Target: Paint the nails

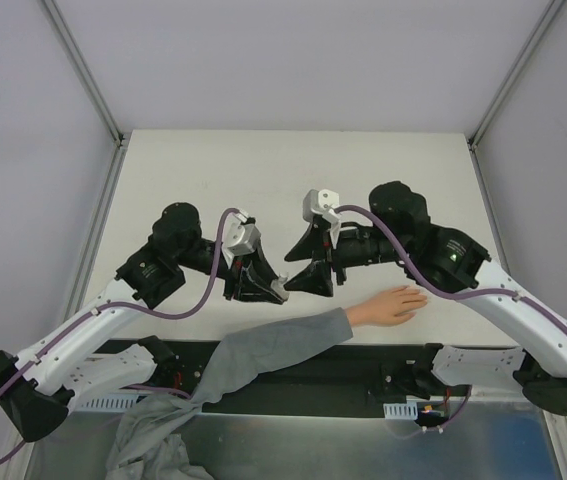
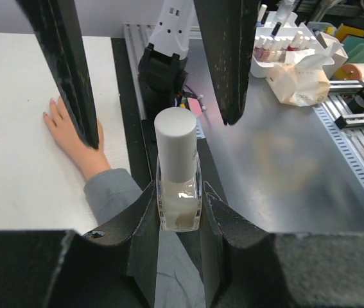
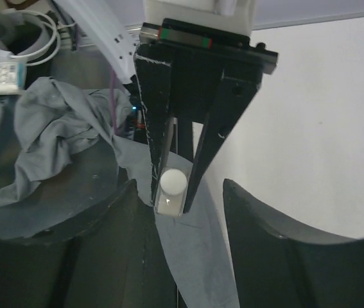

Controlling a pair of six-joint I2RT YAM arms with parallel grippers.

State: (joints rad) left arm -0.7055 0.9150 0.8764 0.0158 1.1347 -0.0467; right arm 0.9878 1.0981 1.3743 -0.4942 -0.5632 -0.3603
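I see left gripper clamped on bottle. Right gripper half open, closing. Top view: hand at bottle's 3 o'clock.

Low in frame, right fingers half open. Ahead, left fingers point down, clamped on a white-capped bottle. Grey sleeve lies beneath it, crumpled grey cloth left, white bench right.

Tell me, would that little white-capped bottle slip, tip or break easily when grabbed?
The bottle looks like clear glass, so it is probably slick and breakable if dropped. It seems tall for its width, so likely tippy if pushed. The left claw pinches its flat sides, which probably steadies it.
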